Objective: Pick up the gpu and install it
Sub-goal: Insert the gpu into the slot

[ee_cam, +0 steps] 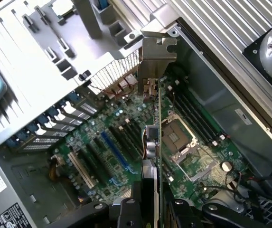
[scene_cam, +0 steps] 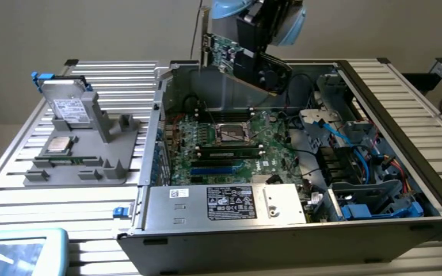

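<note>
The table was ribbed bare metal, bright and smooth. The holder looked like matt grey plastic. The hard drive had a dull silver metal shell and a white paper label. The computer case was matt grey sheet metal. The gpu showed a green circuit board and a thin, satin silver metal bracket. The motherboard was glossy green.

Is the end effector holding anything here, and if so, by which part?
The gpu, clamped across its flat faces at its upper edge by the end effector, away from its silver bracket.
</note>
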`<state>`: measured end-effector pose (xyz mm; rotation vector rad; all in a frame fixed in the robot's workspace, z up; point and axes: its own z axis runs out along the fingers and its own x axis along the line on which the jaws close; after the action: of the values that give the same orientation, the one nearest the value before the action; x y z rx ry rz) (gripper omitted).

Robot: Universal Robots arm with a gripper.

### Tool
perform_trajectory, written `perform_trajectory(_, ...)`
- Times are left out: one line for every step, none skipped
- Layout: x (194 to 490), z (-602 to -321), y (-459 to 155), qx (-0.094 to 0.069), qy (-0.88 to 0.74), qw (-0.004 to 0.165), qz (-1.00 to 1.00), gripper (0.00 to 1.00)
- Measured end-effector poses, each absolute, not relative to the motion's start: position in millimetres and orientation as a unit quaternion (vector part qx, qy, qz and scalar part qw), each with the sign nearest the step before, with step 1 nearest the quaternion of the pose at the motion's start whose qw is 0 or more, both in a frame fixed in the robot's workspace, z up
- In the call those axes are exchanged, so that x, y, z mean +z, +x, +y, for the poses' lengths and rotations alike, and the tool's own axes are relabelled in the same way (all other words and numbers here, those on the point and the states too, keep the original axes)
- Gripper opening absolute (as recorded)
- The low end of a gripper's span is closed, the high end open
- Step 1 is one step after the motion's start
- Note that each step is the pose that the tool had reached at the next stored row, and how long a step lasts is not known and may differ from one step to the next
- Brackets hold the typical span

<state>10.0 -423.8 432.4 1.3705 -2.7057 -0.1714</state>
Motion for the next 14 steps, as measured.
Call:
perform_trajectory(432.4, -423.8, 10.0, -0.056, 0.458, 0.052, -0.886, 0.27)
perform_trajectory(432.4, -423.8, 10.0, -0.055, 0.467, 0.053, -0.881, 0.27)
perform_trajectory(432.4, -423.8, 10.0, -0.055, 0.475, 0.053, -0.877, 0.27)
perform_trajectory(432.3, -423.8, 10.0, -0.054, 0.482, 0.054, -0.873, 0.27)
perform_trajectory(432.3, -423.8, 9.9, -0.054, 0.49, 0.054, -0.868, 0.27)
perform_trajectory(432.3, -423.8, 10.0, -0.053, 0.498, 0.055, -0.864, 0.27)
perform_trajectory(432.3, -423.8, 10.0, -0.053, 0.506, 0.055, -0.859, 0.27)
perform_trajectory(432.3, -423.8, 10.0, -0.053, 0.514, 0.056, -0.855, 0.27)
perform_trajectory(432.3, -423.8, 10.0, -0.052, 0.522, 0.056, -0.85, 0.27)
perform_trajectory(432.3, -423.8, 10.0, -0.051, 0.529, 0.057, -0.845, 0.27)
perform_trajectory(432.3, -423.8, 10.0, -0.051, 0.537, 0.057, -0.84, 0.27)
perform_trajectory(432.3, -423.8, 10.0, -0.05, 0.544, 0.057, -0.835, 0.27)
perform_trajectory(432.3, -423.8, 10.0, -0.05, 0.552, 0.058, -0.83, 0.27)
perform_trajectory(432.3, -423.8, 10.0, -0.049, 0.559, 0.058, -0.825, 0.27)
